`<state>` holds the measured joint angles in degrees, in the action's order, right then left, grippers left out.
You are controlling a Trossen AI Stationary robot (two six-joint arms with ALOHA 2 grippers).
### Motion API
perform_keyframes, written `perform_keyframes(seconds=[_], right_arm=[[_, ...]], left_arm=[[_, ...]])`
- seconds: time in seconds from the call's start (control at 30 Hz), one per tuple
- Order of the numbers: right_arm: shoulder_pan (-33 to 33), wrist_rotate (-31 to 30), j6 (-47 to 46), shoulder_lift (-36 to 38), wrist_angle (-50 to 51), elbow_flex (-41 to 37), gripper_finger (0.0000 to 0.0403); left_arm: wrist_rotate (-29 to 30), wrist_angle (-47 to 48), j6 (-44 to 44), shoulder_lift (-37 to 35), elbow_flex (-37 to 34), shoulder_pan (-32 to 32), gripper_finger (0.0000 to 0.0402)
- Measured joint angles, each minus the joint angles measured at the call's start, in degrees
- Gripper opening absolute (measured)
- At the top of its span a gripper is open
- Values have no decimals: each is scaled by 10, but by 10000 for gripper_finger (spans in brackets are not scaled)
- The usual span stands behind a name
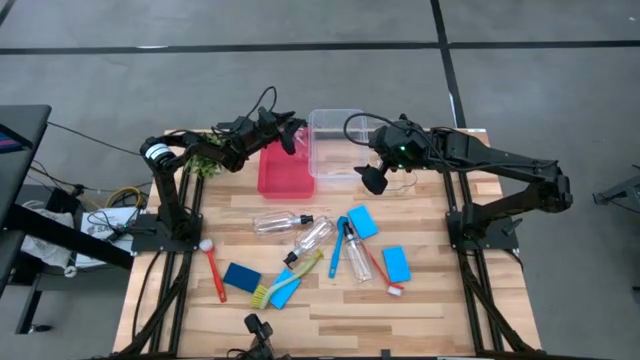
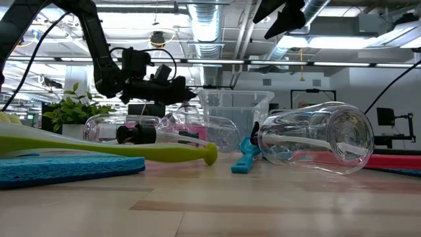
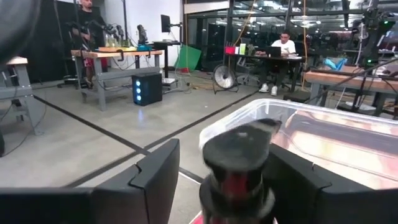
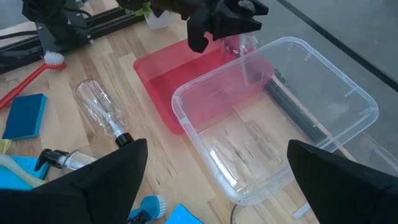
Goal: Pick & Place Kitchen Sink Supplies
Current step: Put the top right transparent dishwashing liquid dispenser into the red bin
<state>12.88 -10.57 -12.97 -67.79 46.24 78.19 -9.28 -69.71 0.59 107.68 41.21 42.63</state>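
The left gripper (image 1: 288, 132) was held above the far end of the red tray (image 1: 283, 175), in the upper middle of the high view. A small clear bottle (image 4: 239, 45) with a black cap (image 3: 236, 146) was clamped between its fingers (image 3: 155, 177); in the left wrist view the cap stood upright in the gap, in the lower centre of the frame. In the right wrist view the bottle hung at the top centre, just over the place where the tray met the clear bin (image 1: 338, 150).

The right gripper (image 1: 377, 178) hovered over the near edge of the bin, right of centre in the high view. Its fingers (image 4: 106, 180) were spread apart with nothing between them, the bin (image 4: 280, 124) lying beyond.

The other supplies lay on the wooden surface (image 1: 450, 300) in the lower half of the high view, well apart from both grippers. A clear bottle (image 1: 278, 221) lay on its side below the tray, a second (image 1: 312, 237) just right of it, and a third (image 1: 357, 255) further right. Blue sponges lay at the lower left (image 1: 241, 277), at the centre (image 1: 362, 221) and at the right (image 1: 396, 264). A red brush (image 1: 214, 268) lay at the left, a yellow-green brush (image 1: 287, 276) beside the left sponge. A plant (image 1: 205, 160) stood at the upper left of the surface.
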Motion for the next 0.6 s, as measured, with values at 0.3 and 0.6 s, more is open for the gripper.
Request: perform_keyframes(seconds=[0.3, 0.6], right_arm=[[0, 0, 0, 0, 0, 0, 379], [0, 0, 0, 0, 0, 0, 379]], left_arm=[[-1, 2, 4, 0, 0, -1, 208], [-17, 3, 4, 0, 0, -1, 208]])
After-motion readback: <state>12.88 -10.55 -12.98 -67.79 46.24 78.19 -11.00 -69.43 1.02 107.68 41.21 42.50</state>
